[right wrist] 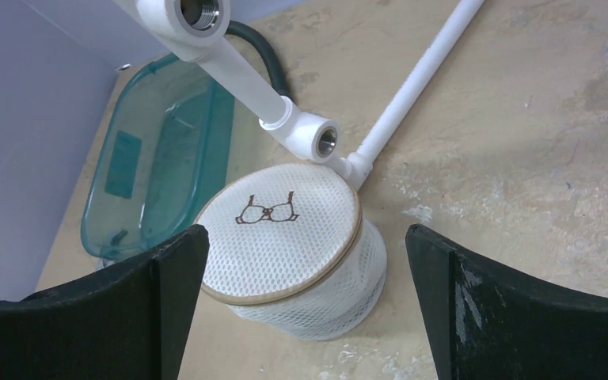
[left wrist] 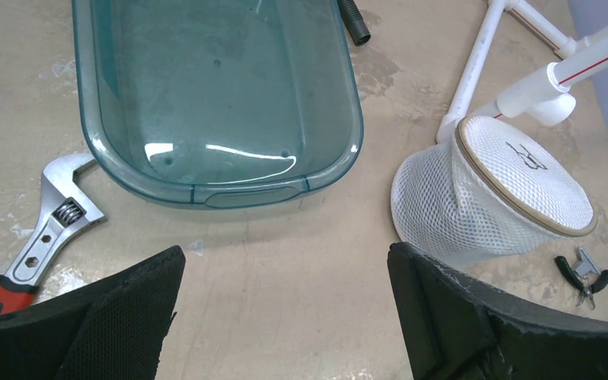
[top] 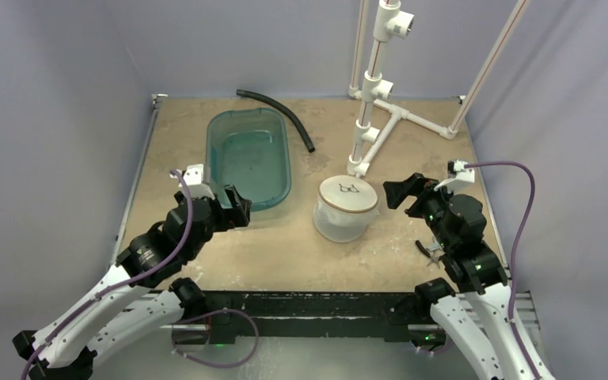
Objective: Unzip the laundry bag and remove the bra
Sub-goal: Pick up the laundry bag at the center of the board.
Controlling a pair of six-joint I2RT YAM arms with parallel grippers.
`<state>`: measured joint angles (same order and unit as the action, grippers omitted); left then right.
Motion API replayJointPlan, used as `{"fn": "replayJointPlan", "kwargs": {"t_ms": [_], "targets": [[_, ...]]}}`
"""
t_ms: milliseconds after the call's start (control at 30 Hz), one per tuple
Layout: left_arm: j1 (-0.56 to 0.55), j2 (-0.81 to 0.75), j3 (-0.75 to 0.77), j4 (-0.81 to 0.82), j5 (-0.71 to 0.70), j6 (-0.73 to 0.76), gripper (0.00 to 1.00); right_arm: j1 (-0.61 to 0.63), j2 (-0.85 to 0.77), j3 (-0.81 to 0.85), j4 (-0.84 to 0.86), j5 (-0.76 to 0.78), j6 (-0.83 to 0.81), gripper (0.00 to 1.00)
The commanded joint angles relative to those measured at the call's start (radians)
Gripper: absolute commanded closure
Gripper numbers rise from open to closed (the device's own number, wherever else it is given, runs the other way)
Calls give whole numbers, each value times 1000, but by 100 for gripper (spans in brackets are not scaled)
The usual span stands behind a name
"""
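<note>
Top external shows the laundry bag (top: pixel 346 207) upright mid-table, right of the teal tub (top: pixel 208 154), lid apparently zipped on (no bra visible anywhere), left gripper (top: pixel 240 208) and right gripper (top: pixel 396 194) flanking it, fingers wide apart and empty, so unzipping and removal both remain.

Plain grey-blue walls (top: pixel 206 47) close in behind and on both sides of the mottled tan table (top: pixel 301 261).

Found laundry bag (top: pixel 347 207) right of tub (top: pixel 245 158), before pipe frame (top: pixel 372 95); pliers (top: pixel 429 250) right of bag, wrench (left wrist: pixel 51 226) left of tub.
</note>
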<state>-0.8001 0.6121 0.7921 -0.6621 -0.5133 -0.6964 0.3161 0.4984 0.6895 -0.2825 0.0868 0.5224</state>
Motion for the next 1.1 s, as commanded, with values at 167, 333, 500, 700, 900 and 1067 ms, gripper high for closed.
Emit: {"fn": "replayJointPlan", "kwargs": {"t_ms": [167,333,500,700,900,1067], "targets": [[-5,-30,-17,41,7,17,1,1,53,45,27,-81,-80,6],[-4,-28,-32,63,29,24,1,1,89,61,-37,-85,-37,8],[-5,-9,-43,75,32,16,1,3,78,-21,-42,-99,121,11],[-5,-11,-45,71,29,6,2,2,121,-101,33,-117,240,14],[-4,-20,-47,66,16,-3,2,1,153,-178,150,-177,361,16],[-5,-31,-45,58,16,-10,2,-1,146,-199,233,-197,429,19]]}}
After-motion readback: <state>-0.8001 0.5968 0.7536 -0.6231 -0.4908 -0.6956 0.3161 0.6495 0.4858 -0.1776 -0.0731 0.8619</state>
